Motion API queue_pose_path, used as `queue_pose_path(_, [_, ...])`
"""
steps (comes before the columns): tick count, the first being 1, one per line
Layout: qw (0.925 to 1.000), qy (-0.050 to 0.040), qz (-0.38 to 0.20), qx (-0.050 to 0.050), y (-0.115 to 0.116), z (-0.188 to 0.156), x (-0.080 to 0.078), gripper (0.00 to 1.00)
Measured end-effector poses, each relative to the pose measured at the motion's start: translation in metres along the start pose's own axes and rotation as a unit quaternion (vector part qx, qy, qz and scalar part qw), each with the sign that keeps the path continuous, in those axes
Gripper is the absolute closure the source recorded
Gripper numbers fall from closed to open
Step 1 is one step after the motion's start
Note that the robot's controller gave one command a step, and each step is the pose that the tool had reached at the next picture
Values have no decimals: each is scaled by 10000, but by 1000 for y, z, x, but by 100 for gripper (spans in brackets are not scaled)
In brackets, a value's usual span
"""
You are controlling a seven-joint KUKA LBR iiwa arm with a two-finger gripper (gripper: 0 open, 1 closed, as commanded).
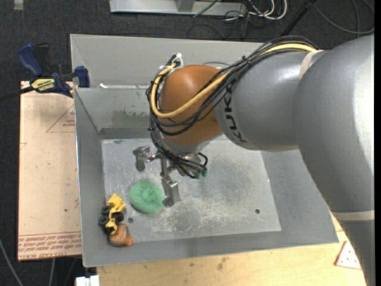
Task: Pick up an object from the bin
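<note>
Fingers (170, 189) of the gripper (156, 180) stand apart, empty, one beside the green lump (146, 197); I read KUKA lettering (229, 119) above.

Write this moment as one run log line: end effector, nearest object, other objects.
end effector: open, low in bin | nearest: green round lump, beside one finger, not held | others: yellow-black toy, orange piece

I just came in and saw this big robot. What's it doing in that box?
A big grey robot arm reaches down into the metal bin. Its jaws stand open right beside a round green lump on the bin floor, but nothing is gripped yet. A little yellow-and-black toy and an orange-brown thing lie in the bin's lower-left corner.
</note>
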State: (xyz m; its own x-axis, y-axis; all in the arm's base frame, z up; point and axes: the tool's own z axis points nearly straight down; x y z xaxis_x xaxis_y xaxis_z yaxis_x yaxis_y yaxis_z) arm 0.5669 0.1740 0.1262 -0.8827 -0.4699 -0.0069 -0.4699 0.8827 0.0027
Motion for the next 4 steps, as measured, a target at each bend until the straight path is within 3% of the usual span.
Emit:
queue_pose_path(1, [9949,22,1004,12,1,21,0,0])
queue_pose_path(2, [9969,-40,-785,28,30,48,-7,100])
queue_pose_path(3, [9970,-40,-777,26,30,48,-7,100])
queue_pose_path(4, [9973,11,-731,10,32,-78,-10,100])
